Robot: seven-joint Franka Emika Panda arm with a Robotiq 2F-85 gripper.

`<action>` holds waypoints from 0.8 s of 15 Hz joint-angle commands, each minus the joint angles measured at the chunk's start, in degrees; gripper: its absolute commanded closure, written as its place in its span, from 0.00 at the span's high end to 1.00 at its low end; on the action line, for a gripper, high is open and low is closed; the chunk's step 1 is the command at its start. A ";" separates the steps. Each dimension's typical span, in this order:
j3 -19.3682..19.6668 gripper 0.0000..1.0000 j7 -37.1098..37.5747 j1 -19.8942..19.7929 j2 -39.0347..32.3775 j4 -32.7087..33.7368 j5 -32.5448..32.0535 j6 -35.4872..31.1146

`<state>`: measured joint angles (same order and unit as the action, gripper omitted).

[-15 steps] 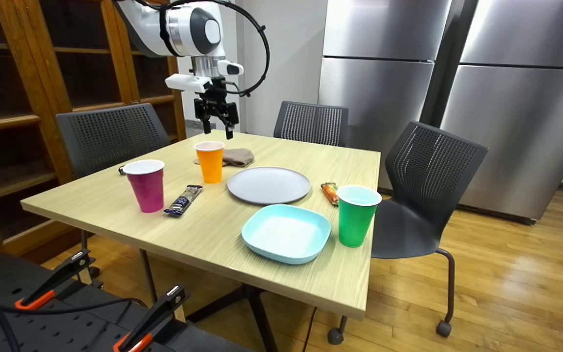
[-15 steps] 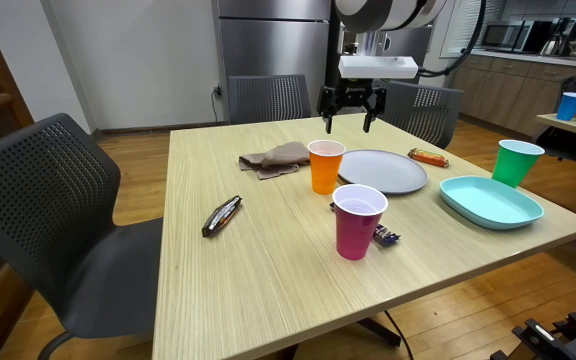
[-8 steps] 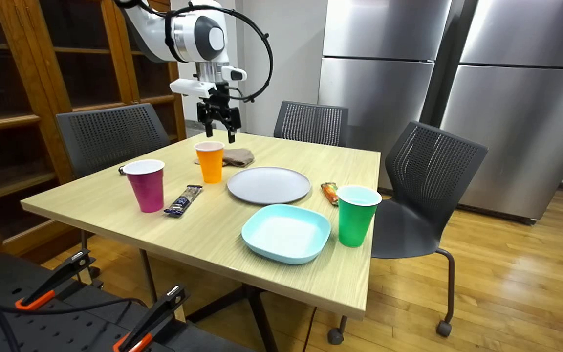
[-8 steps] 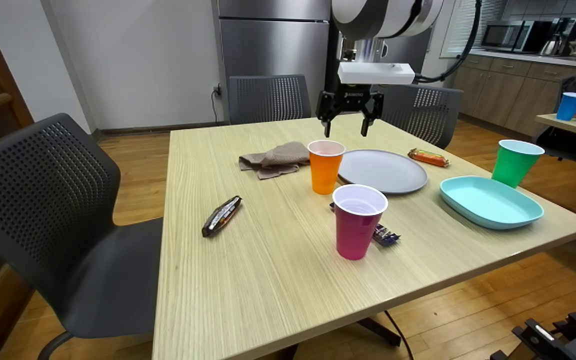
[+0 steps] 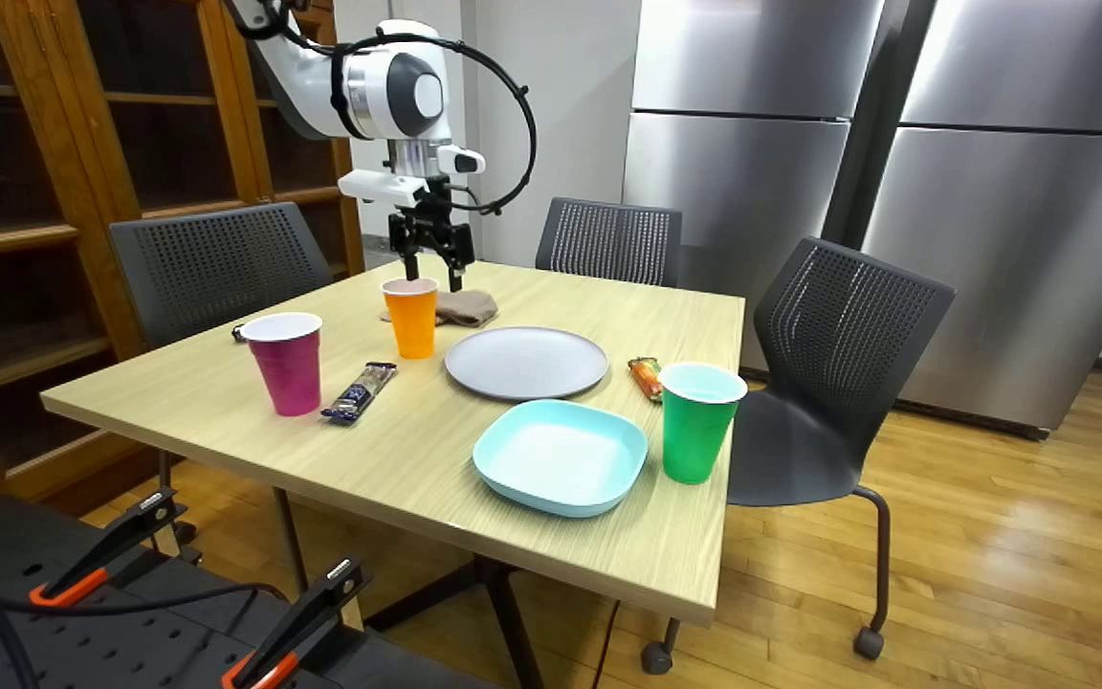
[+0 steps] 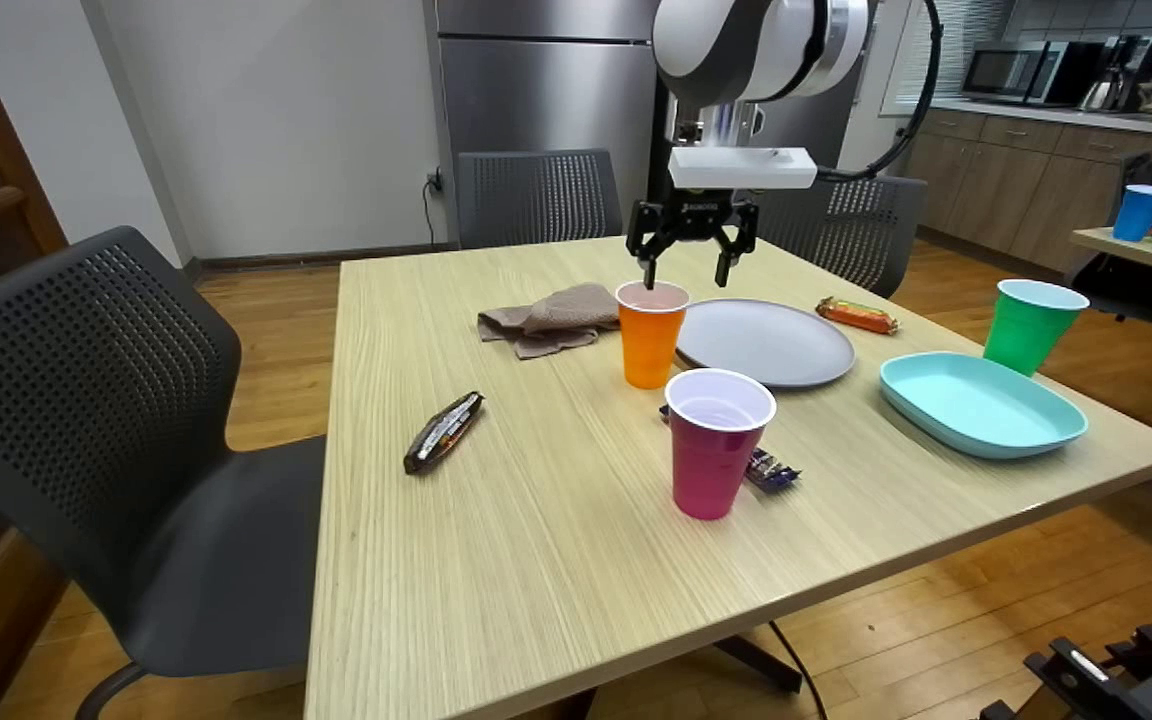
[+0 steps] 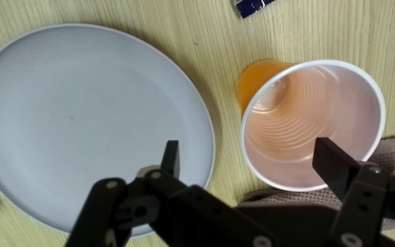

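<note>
Partner: Where does the tapered orange plastic cup (image 7: pixel 300 118) lie from your hand (image 7: pixel 248 140)?

Me: In my wrist view, between two and three o'clock. My fingers (image 7: pixel 333 161) are spread wide, holding nothing: one overlaps the cup's mouth, the other the flat round grey plate (image 7: pixel 91 115) at nine. I judge that sideways offset matters most.

Partner: Touching it?

Me: I can't tell whether that fingertip is above the rim or just inside. The cup stands upright, long axis vertical, on the pale wood-grain table (image 6: pixel 506 570).

Partner: What surrounds it?

Me: In an exterior view, a rumpled brown cloth (image 6: pixel 564 315) just past nine from it, a magenta plastic cup (image 6: pixel 711 470) near five. Dark grey perforated chairs (image 5: pixel 843 335) stand about; brushed-steel refrigerators (image 5: pixel 738 191) rise beyond.
</note>
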<state>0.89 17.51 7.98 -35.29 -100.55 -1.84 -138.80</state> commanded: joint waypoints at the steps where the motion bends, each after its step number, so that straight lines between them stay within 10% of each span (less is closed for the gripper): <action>1: -0.57 1.00 -1.84 -0.37 -2.65 3.52 0.84 1.09; 8: -0.17 1.00 -1.70 0.15 -4.78 5.26 0.25 1.35; 9: -0.11 0.79 -1.77 0.25 -4.94 5.34 0.10 1.18; 12: -0.03 0.58 -1.92 0.46 -5.11 5.42 -0.08 1.31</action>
<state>0.82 16.91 8.19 -39.52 -97.12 -1.87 -138.79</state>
